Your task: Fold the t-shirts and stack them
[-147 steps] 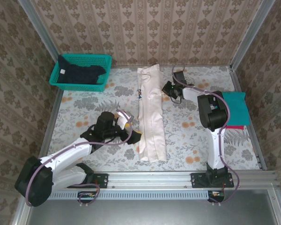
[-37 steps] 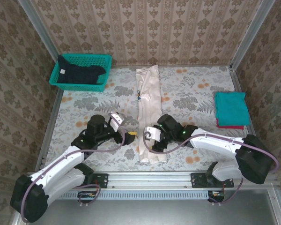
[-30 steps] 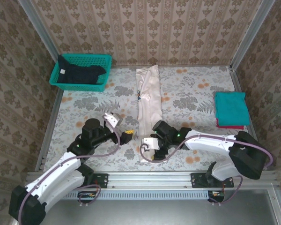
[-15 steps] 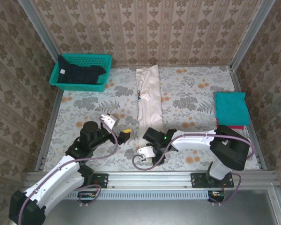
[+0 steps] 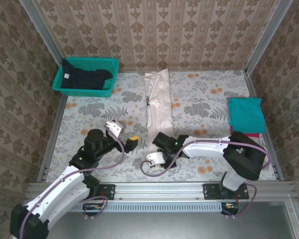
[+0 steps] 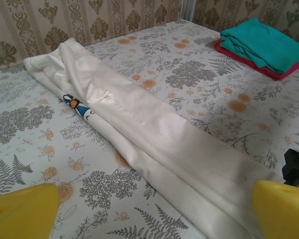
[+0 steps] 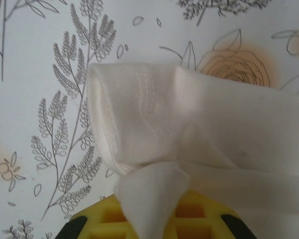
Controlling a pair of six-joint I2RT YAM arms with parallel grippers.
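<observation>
Right fingers [image 7: 102, 219] pinch the near end of the cream t-shirt [image 6: 154, 134] on the table [image 6: 214, 79]; left fingers [image 6: 20, 206] hover, spread wide.

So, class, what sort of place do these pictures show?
Probably a mock-up robot test cell: wallpapered panels in a metal frame, left arm and right arm bolted to a rail, a cream t-shirt on a floral table.
</observation>
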